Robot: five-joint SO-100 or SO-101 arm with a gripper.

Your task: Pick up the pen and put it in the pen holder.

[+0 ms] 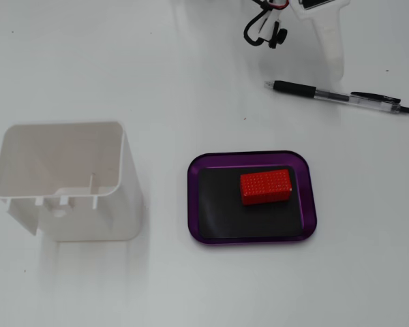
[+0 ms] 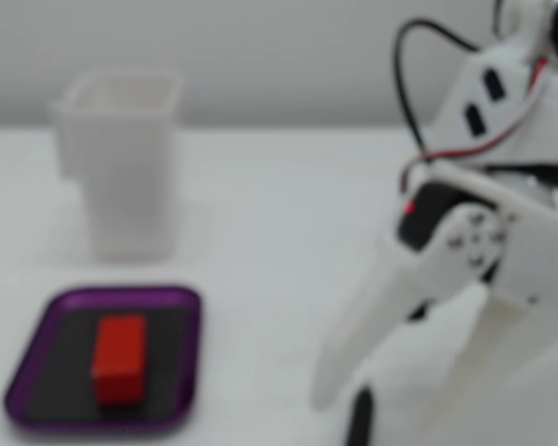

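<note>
The pen (image 1: 337, 97) has a black grip and a clear barrel. It lies flat on the white table at the upper right of a fixed view, and its dark end shows blurred in the other fixed view (image 2: 358, 420). The white pen holder (image 1: 68, 180) stands at the left, empty, and also shows in the blurred view (image 2: 121, 172). My gripper (image 2: 395, 418) hangs just above the pen with its jaws spread and nothing held. One white finger (image 1: 328, 41) reaches down from the top edge and ends close to the pen's barrel.
A purple tray (image 1: 252, 235) with a black mat holds a red block (image 1: 266, 186) in the middle of the table, between pen and holder. It also shows in the blurred view (image 2: 37, 353). Black cables (image 1: 262, 30) hang near the arm.
</note>
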